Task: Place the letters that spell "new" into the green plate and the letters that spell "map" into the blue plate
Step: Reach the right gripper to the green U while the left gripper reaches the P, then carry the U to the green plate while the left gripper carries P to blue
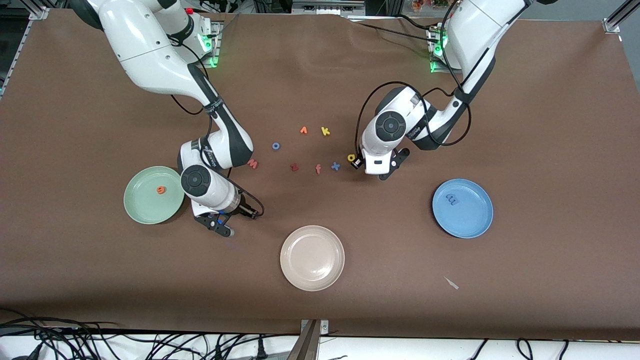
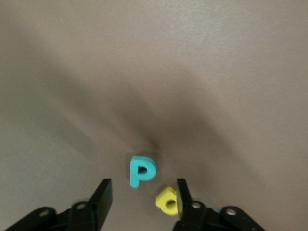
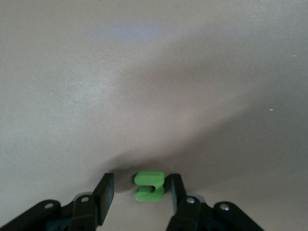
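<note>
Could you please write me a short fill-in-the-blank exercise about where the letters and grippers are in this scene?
1. The orange e lies in the ____ plate.
2. The blue m lies in the ____ plate.
3. Between the fingers of the right gripper sits the green ____.
4. The left gripper is down at the teal p and the yellow ____.

Missing words: green; blue; n; a
</note>
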Available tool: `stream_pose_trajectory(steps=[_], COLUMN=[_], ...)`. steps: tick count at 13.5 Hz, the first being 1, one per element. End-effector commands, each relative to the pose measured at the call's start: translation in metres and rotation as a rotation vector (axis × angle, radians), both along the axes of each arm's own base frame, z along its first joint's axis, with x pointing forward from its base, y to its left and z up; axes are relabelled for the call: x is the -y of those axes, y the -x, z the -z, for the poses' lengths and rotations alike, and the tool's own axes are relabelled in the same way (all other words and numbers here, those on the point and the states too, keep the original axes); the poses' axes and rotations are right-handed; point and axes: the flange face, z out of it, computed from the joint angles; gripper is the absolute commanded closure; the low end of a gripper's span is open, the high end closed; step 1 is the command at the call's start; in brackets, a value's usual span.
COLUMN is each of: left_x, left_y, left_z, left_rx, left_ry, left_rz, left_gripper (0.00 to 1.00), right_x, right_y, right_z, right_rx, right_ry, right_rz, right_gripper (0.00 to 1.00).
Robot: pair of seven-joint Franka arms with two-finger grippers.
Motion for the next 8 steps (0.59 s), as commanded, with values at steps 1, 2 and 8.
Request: stream_pose_trajectory(steps=[1,2,8], left_x=[0.0,-0.001,0.001], left_y=[0.008,0.009,0.009], left_z=[0.009,0.013,0.021], left_rx=[0.024,0.021,0.036], left_ry=[-0.021,-0.027,-0.028], left_rz=[0.031,0.027,0.029], left_gripper=[0.4,0.4,0.62], right_x=[-0.002,-0.001,0.0], right_y=[-0.005,-0.004,-0.018], right_z=[0.005,0.006,-0.02], right_rx=[0.001,-0.002,-0.024], right_ry=[-0.014,-0.015,-0.049], right_rz=[-0.007,-0.007,0.027], right_gripper=[0.62,0.71,0.98])
